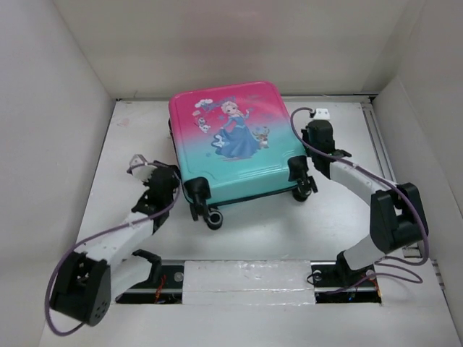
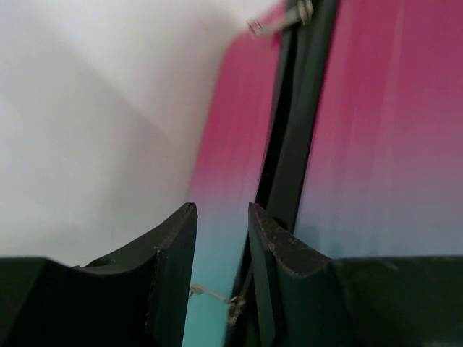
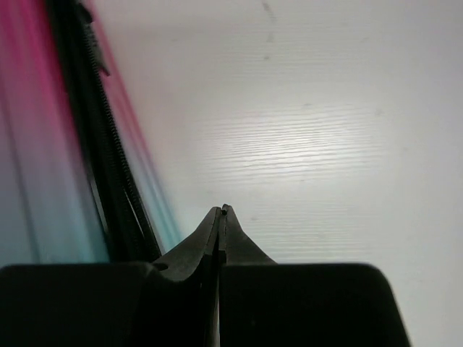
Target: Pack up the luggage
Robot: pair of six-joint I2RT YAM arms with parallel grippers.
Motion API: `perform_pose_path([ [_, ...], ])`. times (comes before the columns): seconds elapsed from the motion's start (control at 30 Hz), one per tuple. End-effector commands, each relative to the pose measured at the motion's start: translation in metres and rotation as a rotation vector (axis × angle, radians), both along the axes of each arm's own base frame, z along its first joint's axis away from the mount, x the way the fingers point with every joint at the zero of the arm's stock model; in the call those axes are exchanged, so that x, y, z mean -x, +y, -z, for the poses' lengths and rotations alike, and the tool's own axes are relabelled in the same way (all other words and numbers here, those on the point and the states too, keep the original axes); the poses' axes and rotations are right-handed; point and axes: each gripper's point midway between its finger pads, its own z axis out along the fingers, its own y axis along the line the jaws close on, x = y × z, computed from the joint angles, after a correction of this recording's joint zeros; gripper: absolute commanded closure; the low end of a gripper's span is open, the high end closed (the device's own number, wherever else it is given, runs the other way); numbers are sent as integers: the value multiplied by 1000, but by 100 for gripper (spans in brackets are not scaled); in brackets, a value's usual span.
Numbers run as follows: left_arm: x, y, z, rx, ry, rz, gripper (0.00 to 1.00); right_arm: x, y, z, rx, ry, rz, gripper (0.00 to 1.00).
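Note:
The luggage (image 1: 231, 144) lies flat and closed in the middle of the white table, princess print up, black wheels (image 1: 201, 195) toward me. My left gripper (image 1: 168, 181) is at its near-left corner. In the left wrist view its jaws (image 2: 222, 210) stand a little apart against the pink-to-teal shell (image 2: 391, 130), beside the dark zipper seam (image 2: 289, 144), with a metal zipper pull (image 2: 210, 293) lying between the fingers. My right gripper (image 1: 318, 134) is beside the suitcase's right side. It (image 3: 223, 208) is shut and empty, over bare table, next to the shell (image 3: 36, 144) and zipper (image 3: 101, 159).
White walls (image 1: 65, 108) enclose the table on the left, back and right. A second zipper pull (image 2: 278, 22) hangs farther along the seam. The arm bases sit on a rail (image 1: 246, 278) at the near edge.

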Motion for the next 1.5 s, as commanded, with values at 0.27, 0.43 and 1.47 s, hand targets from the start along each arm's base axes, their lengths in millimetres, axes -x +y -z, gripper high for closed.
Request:
perform_pose_path([
  [0.27,111,-176,-9,-44,105,582,49,-66,90,-97,-214,-84,-323,99],
  [0.43,89,-139,-79,-119,-68,386,3,-69,64,-190,-144,-212,-241,70],
  [1.47,-204,-2,-108,-1,-63,253,38,138,-16,-71,-229,-140,40,100],
])
